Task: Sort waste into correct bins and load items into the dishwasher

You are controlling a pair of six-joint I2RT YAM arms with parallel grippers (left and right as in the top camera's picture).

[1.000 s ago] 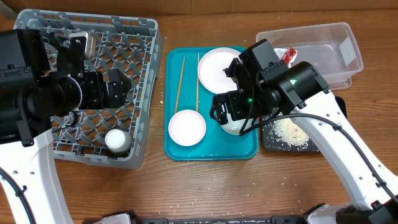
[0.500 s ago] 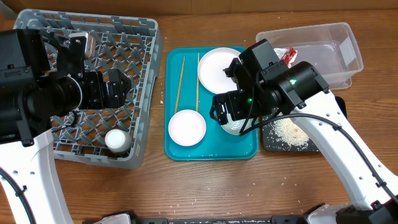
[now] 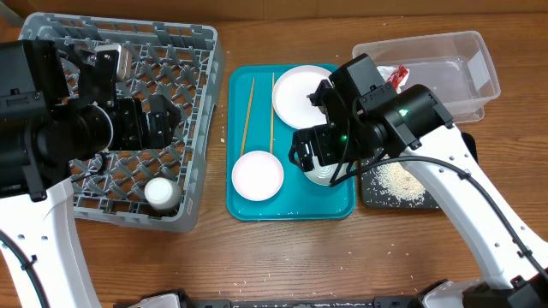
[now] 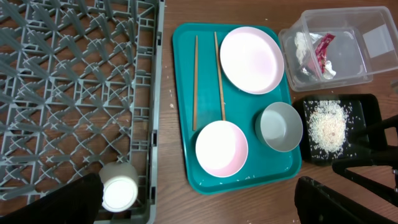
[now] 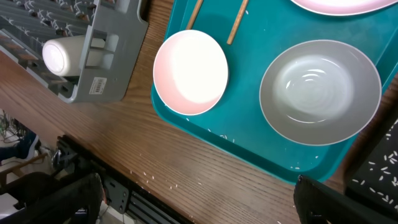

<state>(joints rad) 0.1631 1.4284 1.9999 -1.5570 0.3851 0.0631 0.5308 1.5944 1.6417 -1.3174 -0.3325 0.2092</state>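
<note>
Looks like the sorting is done and the loading is now in hand. In the clear tub (image 3: 454,73) at the far right of the counter (image 3: 282,257): the red snack wrapper (image 4: 324,53) and the crumpled napkin (image 4: 303,46). On the black tray (image 4: 360,102) just in front of it: the heap of rice grains (image 4: 326,124). In the grey dish rack (image 3: 184,60), only a small white cup (image 3: 161,194) near the front edge.

Still waiting on the teal tray (image 3: 295,205) between rack and bins: white plate (image 3: 301,94) at the back, two chopsticks (image 3: 248,111) lying lengthwise beside it, pink bowl (image 3: 257,175) at front left, pale green bowl (image 5: 320,93) at front right, just beside the pink one but apart from it.

Right hand (image 5: 199,202): spread wide, fingers at both lower corners of its wrist view, gripping nothing, hanging above the front of the teal tray and covering most of the green bowl in the overhead view. Left hand (image 4: 199,199): likewise wide open and empty, held above the rack.

Next, probably: shift the right hand toward the green bowl, off-centre in the wrist view. Then lower, set one finger inside the rim and one outside, close, lift clear of the tray lip and carry across to the rack. Worth minding the pink bowl close by, and the smooth curved rim, likely to slip from a shallow pinch.
</note>
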